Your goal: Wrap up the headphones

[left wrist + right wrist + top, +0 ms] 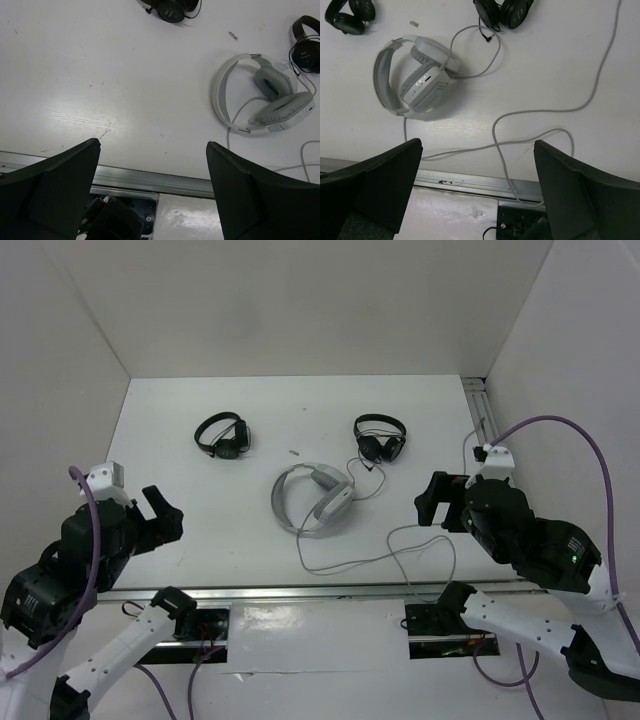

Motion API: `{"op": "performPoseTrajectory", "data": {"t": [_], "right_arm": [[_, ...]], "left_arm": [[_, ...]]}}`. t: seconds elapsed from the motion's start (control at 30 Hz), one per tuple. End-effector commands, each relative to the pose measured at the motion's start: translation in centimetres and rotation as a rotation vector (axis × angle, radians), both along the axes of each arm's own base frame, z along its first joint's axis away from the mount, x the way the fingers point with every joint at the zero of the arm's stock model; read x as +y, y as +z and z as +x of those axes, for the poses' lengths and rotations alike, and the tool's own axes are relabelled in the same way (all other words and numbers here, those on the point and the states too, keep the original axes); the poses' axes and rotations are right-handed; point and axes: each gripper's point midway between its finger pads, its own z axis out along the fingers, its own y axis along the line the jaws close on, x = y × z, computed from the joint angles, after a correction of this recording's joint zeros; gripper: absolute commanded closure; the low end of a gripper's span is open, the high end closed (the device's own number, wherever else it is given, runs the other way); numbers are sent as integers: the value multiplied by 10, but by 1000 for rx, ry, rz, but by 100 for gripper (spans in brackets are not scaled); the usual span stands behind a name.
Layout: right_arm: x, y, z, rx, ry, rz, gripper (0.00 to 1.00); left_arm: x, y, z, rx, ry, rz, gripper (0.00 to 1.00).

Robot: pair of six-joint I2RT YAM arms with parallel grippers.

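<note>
left jaws and right jaws both spread wide, empty, above the near edge of the tabletop [200,525]. white headphones [312,498] lie flat mid-tabletop between the arms, with the grey cable [545,110] trailing loose toward the right arm. black headset [222,435] and second black headset [380,437] lie beyond.

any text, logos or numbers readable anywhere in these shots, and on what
No text can be read in any view.
white headphones: small dark marks on one earcup, too small to read.
left black headphones: faint lettering on an earcup, too small to read.
right black headphones: faint lettering on an earcup, too small to read.
</note>
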Motion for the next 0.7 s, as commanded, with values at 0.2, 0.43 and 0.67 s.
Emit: {"op": "performPoseTrajectory", "data": {"t": [0.2, 0.43, 0.67], "right_arm": [[9, 8, 10, -41, 0, 28, 0], [39, -3, 10, -15, 119, 72, 0], [58, -4, 2, 3, 235, 98, 0]], "left_arm": [[-52, 8, 26, -70, -209, -107, 0], [-139, -20, 74, 1, -424, -328, 0], [-172, -92, 147, 111, -395, -240, 0]]}}
